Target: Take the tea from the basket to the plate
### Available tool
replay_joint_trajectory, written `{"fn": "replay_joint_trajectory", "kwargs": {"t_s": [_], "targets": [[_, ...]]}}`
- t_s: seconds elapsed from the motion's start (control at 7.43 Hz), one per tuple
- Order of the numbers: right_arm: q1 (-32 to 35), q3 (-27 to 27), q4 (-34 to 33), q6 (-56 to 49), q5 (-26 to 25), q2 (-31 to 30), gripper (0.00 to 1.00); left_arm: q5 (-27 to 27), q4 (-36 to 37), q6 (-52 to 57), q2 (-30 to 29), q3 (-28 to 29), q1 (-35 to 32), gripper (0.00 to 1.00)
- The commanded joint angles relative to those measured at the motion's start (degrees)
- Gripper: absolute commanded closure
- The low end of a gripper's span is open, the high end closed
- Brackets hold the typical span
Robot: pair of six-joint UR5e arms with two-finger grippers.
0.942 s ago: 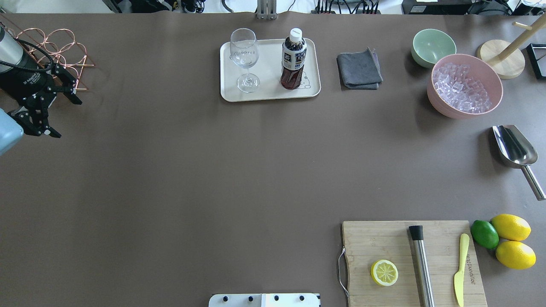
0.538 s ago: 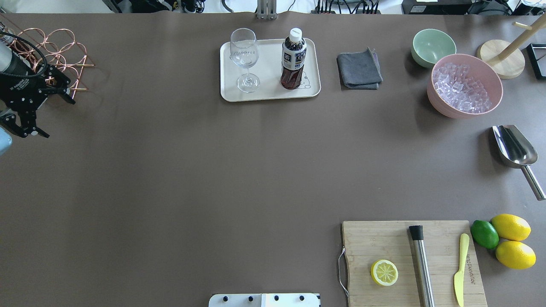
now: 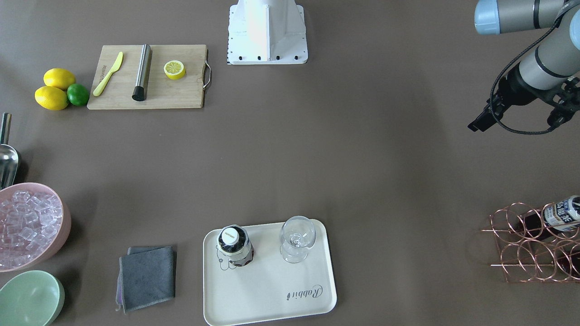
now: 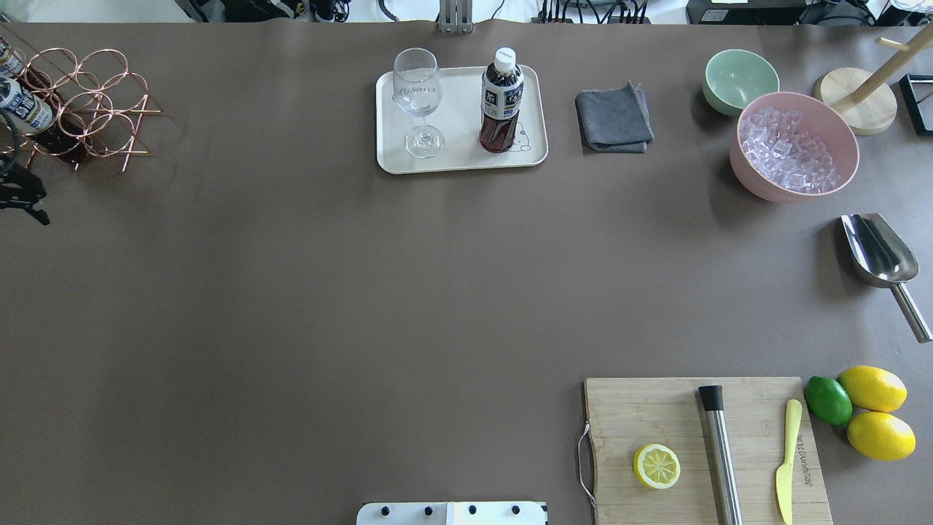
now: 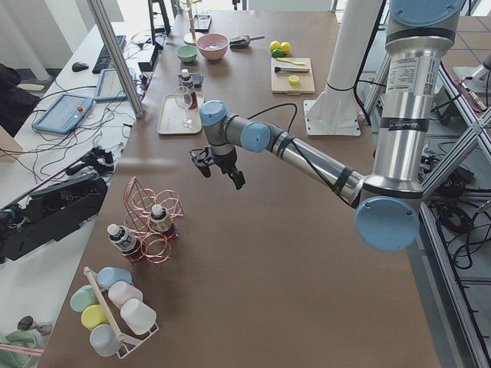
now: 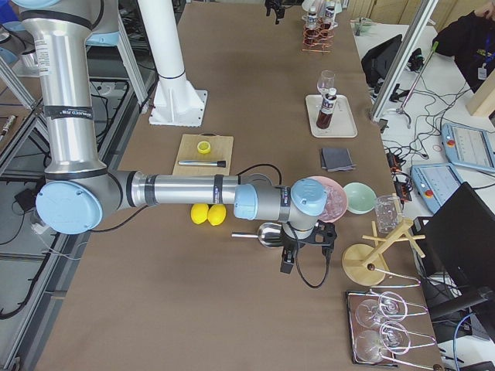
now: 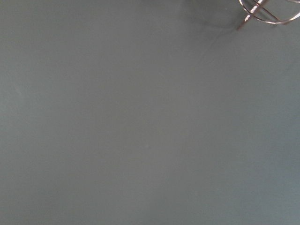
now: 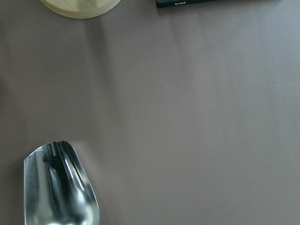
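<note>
Left claw (image 3: pixel 520 121) spread wide, empty, over bare bench (image 3: pixel 362 158). Basket (image 3: pixel 525 244) near it, two bottles (image 5: pixel 159 218) inside. Tea (image 3: pixel 234 246) well apart from claw, upright on plate (image 3: pixel 272 290) beside glass (image 3: pixel 297 237). Right claw (image 6: pixel 308 249) just beside scoop (image 6: pixel 267 232); spread: wide.

The cream rectangular tray with rounded corners (image 3: pixel 272 290) carried the script word "Rabbit" near one corner, while the white-and-blue label of the small clear plastic tea bottle (image 4: pixel 501 98) stayed too small to read.
</note>
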Motion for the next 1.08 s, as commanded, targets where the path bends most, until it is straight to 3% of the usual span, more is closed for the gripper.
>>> {"fn": "replay_joint_trajectory", "kwargs": {"t_s": [0.0, 0.27, 0.54, 0.94], "targets": [[-0.32, -0.31, -0.13, 0.05, -0.49, -0.43, 0.00, 0.02, 0.02, 27.99, 7.38, 1.88, -7.64, 0.03], [-0.14, -0.31, -0.05, -0.73, 0.13, -0.60, 0.00, -0.58, -0.16, 50.63, 7.49, 11.42, -18.05, 0.03], [0.30, -0.13, -0.13, -6.23, 1.09, -0.52, 0.00, -0.59, -0.42, 65.02, 7.84, 16.73, -23.63, 0.03], [0.39, -0.83, -0.13, -10.41, 1.00, -1.04, 0.00, -0.59, -0.51, 66.32, 7.84, 16.40, -23.91, 0.03]]}}
